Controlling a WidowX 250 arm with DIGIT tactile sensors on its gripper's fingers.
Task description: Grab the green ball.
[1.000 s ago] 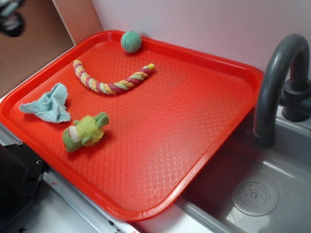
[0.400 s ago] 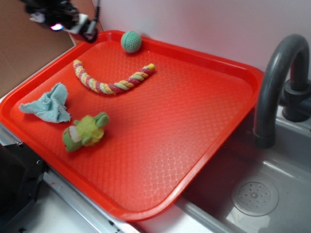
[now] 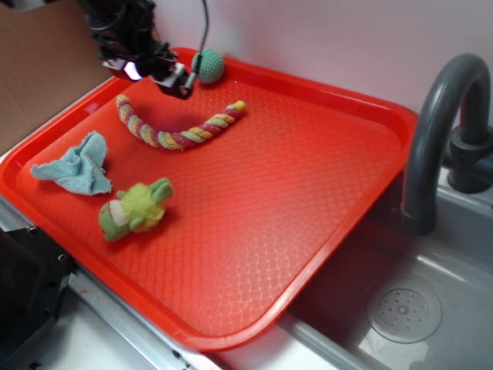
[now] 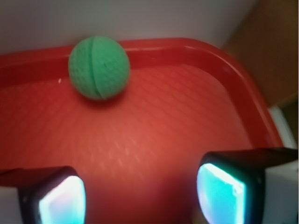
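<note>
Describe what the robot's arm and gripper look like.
The arm is black, with a dark cable running up behind it and a small light glowing on its underside. The gripper has two black fingers whose inner pads shine pale cyan in the wrist view. No markings are legible.

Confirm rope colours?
Rope: twisted pink, yellow and green strands. Best in the exterior view.

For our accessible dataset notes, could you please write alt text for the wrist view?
A green ball rests against the raised rim at a far corner of a red tray, with a pale wall behind. The open gripper sits apart from it, its two glowing fingertips framing bare tray in the foreground.
</note>
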